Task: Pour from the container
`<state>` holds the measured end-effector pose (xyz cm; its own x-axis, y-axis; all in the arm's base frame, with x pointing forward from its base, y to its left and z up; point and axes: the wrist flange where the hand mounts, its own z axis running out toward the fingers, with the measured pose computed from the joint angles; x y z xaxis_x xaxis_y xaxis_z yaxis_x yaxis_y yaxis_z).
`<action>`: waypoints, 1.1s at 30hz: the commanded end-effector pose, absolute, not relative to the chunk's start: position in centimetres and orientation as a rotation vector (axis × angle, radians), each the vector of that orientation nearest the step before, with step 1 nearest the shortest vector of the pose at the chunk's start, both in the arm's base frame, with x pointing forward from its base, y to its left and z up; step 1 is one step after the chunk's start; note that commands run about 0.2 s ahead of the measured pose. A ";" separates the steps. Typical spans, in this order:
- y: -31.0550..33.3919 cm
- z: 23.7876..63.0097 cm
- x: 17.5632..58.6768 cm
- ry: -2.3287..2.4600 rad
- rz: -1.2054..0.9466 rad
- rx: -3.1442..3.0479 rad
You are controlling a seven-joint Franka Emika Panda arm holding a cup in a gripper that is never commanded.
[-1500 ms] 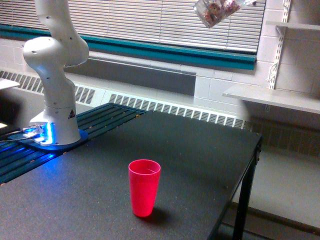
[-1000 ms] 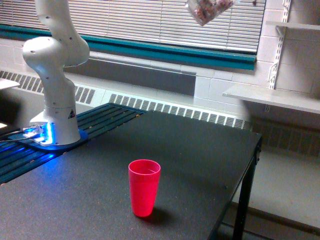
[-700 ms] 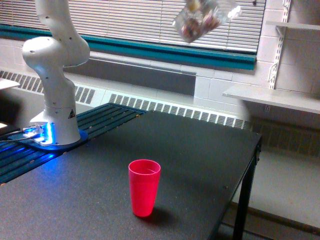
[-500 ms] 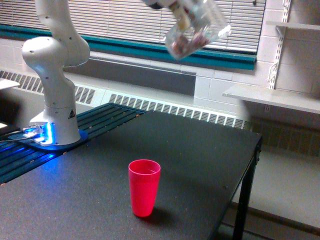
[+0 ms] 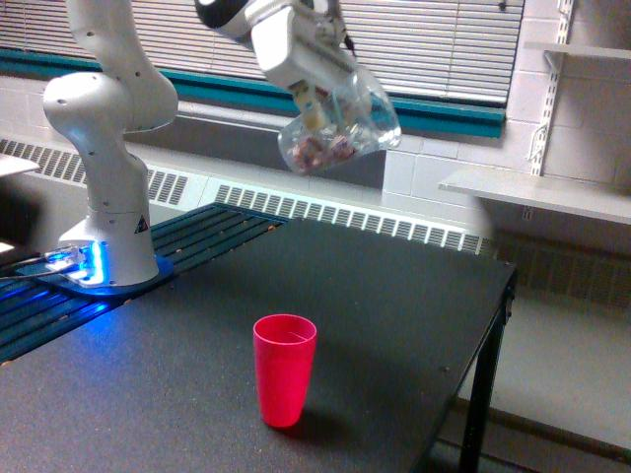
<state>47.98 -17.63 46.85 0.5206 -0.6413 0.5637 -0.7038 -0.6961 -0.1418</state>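
The clear plastic container (image 5: pixel 340 126) hangs high above the table, tilted, with small pink and whitish pieces resting at its lower end. My gripper (image 5: pixel 317 94) is shut on it, coming in from the upper left of the exterior view. Below it and a little to the exterior view's left, the opaque red-pink cup (image 5: pixel 285 370) stands upright on the black table (image 5: pixel 394 296), well apart from the container.
The arm's white base (image 5: pixel 106 212) stands at the exterior view's left on a blue-lit mount. The table's edge (image 5: pixel 498 296) runs along the exterior view's right, with floor beyond. A white shelf (image 5: pixel 532 192) and window blinds lie behind.
The container has come down and to the exterior view's left from the top edge, and the gripper and wrist have entered the frame. The red-pink cup has not moved.
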 end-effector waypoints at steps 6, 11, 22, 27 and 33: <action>-17.1 43.1 45.2 -1.231 0.870 2.662; -17.1 41.4 44.0 -1.233 0.829 2.668; -17.7 38.1 42.2 -1.316 0.757 2.634; -19.2 36.7 41.1 -1.326 0.734 2.642; -18.7 34.8 40.5 -1.359 0.728 2.657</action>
<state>40.95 -19.00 36.17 0.5043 -0.7342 0.4546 -0.7728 -0.6186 -0.1418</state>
